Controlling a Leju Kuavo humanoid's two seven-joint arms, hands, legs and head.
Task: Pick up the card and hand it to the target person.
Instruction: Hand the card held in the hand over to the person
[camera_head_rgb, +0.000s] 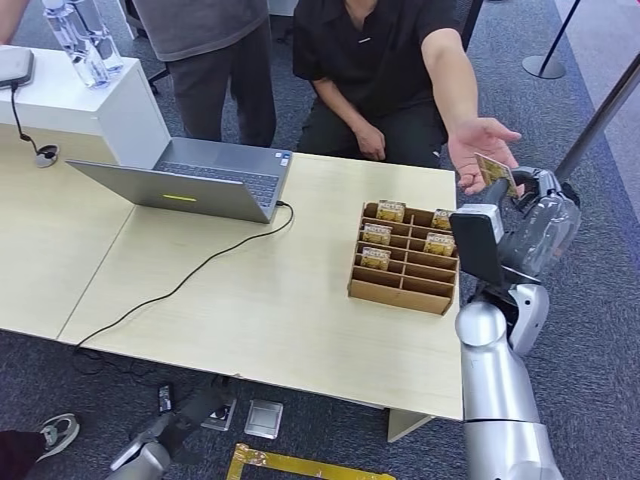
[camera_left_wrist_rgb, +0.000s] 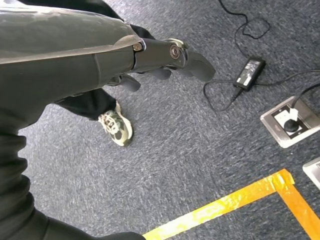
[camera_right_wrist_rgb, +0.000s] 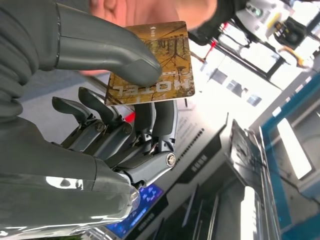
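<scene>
A brown patterned card (camera_right_wrist_rgb: 166, 62) is pinched between the thumb and fingers of my right hand (camera_right_wrist_rgb: 124, 100). In the head view my right hand (camera_head_rgb: 537, 190) holds the card (camera_head_rgb: 496, 172) up past the table's right end, just under the open palm (camera_head_rgb: 483, 145) of a seated person in black who reaches toward it. Whether the card touches the palm I cannot tell. My left hand (camera_left_wrist_rgb: 166, 57) hangs over the carpet with nothing in it, its fingers loosely bent.
A cardboard divider tray (camera_head_rgb: 404, 290) with several more cards sits on the wooden table (camera_head_rgb: 249, 300) near its right edge. An open laptop (camera_head_rgb: 204, 180) with a cable lies at the back left. A second person stands behind it. A stanchion pole (camera_head_rgb: 600, 115) slants beside my right arm.
</scene>
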